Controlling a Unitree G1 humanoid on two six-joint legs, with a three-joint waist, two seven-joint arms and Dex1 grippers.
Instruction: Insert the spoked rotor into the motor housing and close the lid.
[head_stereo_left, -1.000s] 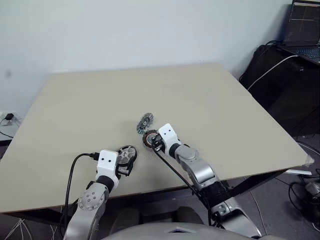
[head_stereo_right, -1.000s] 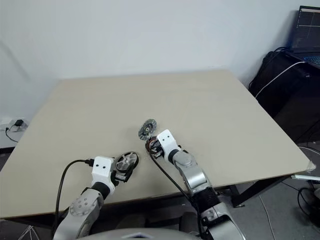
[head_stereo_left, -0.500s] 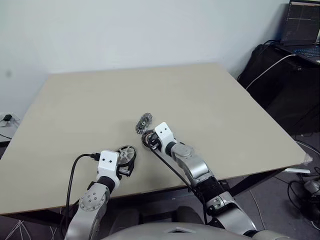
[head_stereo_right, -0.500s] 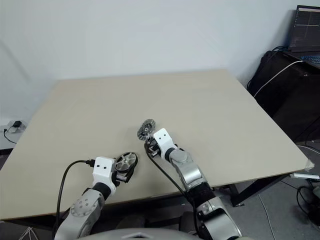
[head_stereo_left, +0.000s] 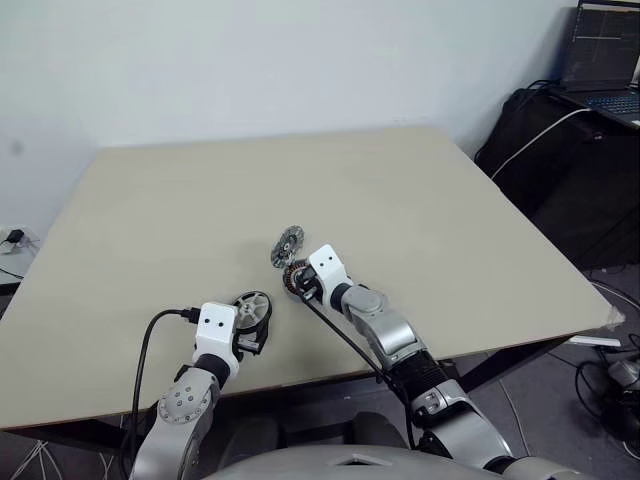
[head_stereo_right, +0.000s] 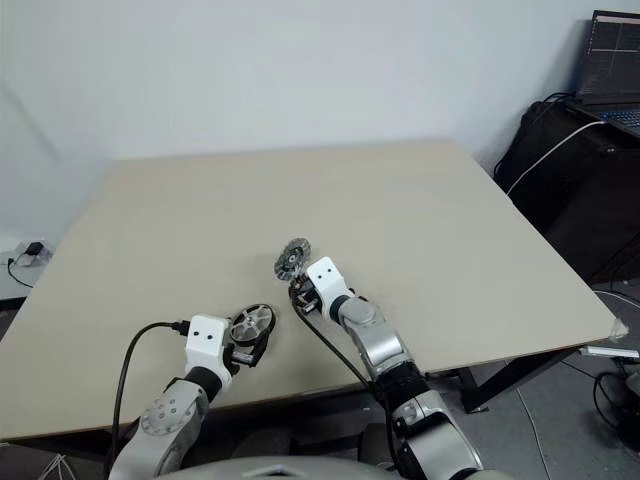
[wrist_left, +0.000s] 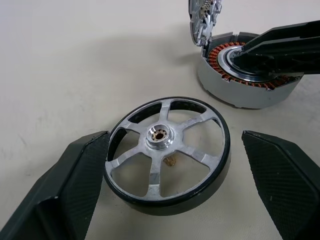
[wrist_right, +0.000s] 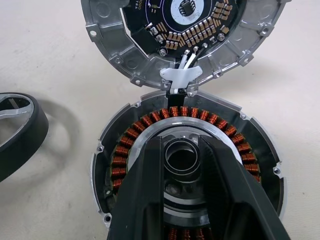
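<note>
The spoked rotor (wrist_left: 167, 154) lies flat on the table (head_stereo_left: 180, 210), hub axis upright, near the front edge on the robot's left. In the left wrist view it sits between the two wide-spread black fingers (wrist_left: 60, 192) of the left gripper (head_stereo_left: 252, 320), which touch neither side of its dark rim: that pincer stands open around the wheel, gripping nothing. This view also shows six silvery spokes and a small brass-coloured speck on the table under the spokes, details lost in the head views. The motor housing (wrist_right: 187, 165) lies flat just beyond and to the right of the rotor, open face up, its ring of copper windings around a silver central sleeve. The right gripper (head_stereo_right: 302, 291) reaches into that centre; the right wrist view shows its two fingers (wrist_right: 145, 200) narrowly parted on either side of the central sleeve, apparently pinching it, though contact at the tips is hidden. The lid (wrist_right: 172, 30) stands tilted up from the far edge of the housing, its inner face with a dark circuit board turned towards the right wrist camera and joined to the housing by white wires at a small clip; the head views show it merely as a small grey disc (head_stereo_left: 287, 244) beyond the housing.
</note>
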